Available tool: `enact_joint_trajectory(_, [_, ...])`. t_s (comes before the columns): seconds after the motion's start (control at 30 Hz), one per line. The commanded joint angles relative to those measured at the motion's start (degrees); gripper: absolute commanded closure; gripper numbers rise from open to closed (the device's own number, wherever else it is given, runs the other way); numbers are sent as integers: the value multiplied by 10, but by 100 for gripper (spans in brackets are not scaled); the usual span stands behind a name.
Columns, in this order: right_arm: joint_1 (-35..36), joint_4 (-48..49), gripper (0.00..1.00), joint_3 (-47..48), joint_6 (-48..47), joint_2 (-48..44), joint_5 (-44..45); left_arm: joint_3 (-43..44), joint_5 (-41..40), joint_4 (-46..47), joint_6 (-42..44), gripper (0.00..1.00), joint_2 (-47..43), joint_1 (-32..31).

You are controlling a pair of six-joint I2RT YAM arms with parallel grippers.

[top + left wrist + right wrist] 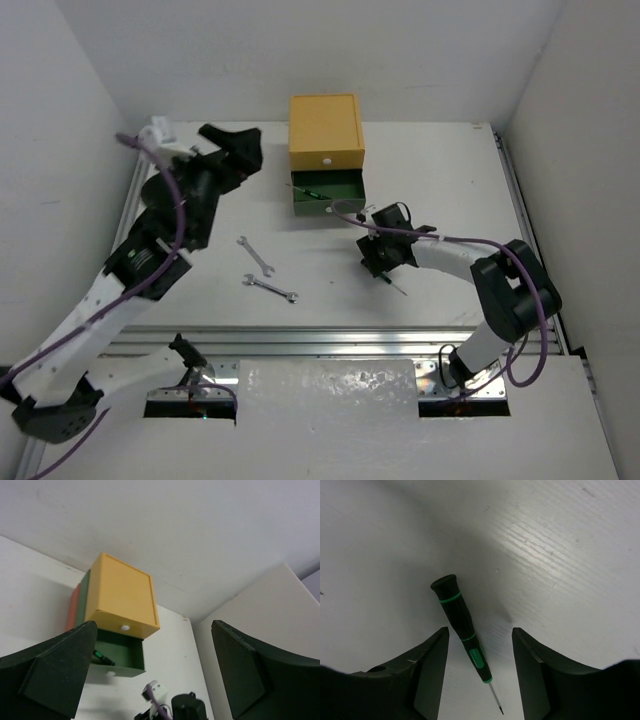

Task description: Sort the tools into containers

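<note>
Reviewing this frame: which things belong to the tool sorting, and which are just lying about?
Job: wrench; second wrench; screwdriver inside the open right gripper; green-marked tool in the open green drawer; yellow drawer; red drawer.
Not the job: purple cables; metal rails; silvery panel.

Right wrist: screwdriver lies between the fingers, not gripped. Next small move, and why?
Probably close the right gripper on the screwdriver: it lies flat on the table with its handle between the open jaws, a gap on each side, so nothing is held yet. Once gripped, it could be lifted toward the open green drawer.
</note>
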Motion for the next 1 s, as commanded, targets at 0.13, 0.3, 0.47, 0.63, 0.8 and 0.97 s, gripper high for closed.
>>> enact_joint_trajectory(0.13, [0, 36, 48, 4, 6, 18, -57, -95, -4, -93, 30, 3, -104, 2])
enact_joint_trajectory(0.3, [-1, 51, 56, -22, 9, -4, -67, -86, 8, -95, 16, 2, -54, 2])
enact_joint_trajectory(0.47, [-1, 23, 88, -5, -1, 34, -63, -78, 47, -80, 1, 2, -8, 3])
enact_joint_trajectory(0.63, [2, 12, 100, -20, 12, -15, -103, -79, 53, -81, 1, 2, 8, 3])
enact_joint_trajectory(0.8, [10, 80, 100, -55, -24, -206, -194, -83, 73, -110, 21, 3, -21, 4])
enact_joint_trajectory(0.97, [10, 117, 100, -1, -96, -254, -288, -107, 95, -179, 60, 3, -75, 3])
